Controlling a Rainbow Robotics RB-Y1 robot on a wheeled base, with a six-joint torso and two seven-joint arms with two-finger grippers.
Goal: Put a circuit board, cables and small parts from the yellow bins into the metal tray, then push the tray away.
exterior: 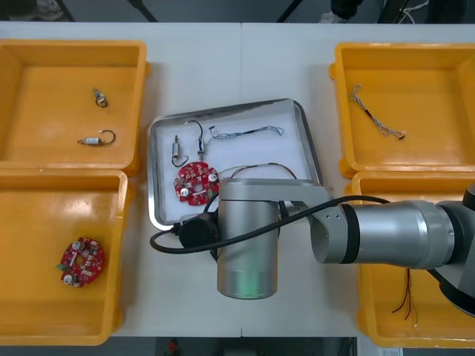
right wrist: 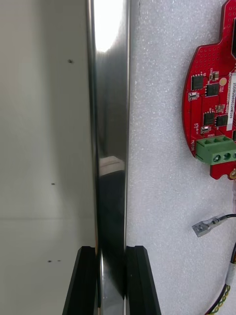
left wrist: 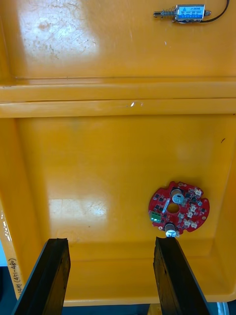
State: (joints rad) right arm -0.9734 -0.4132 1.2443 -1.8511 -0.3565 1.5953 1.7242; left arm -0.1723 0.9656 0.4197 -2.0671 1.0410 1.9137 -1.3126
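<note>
Right wrist view: right gripper [right wrist: 110, 252] pinches the metal tray [right wrist: 110, 123] by its near rim, the tray lying beyond. Left gripper [left wrist: 110, 242] hangs spread over a yellow bin [left wrist: 98, 162].

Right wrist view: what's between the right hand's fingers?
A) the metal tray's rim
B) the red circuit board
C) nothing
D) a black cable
A: the right hand has its black fingers on either side of the metal tray rim, shut on it. The circuit board lies apart from them, inside the tray. The left hand hangs open over a yellow bin.
</note>
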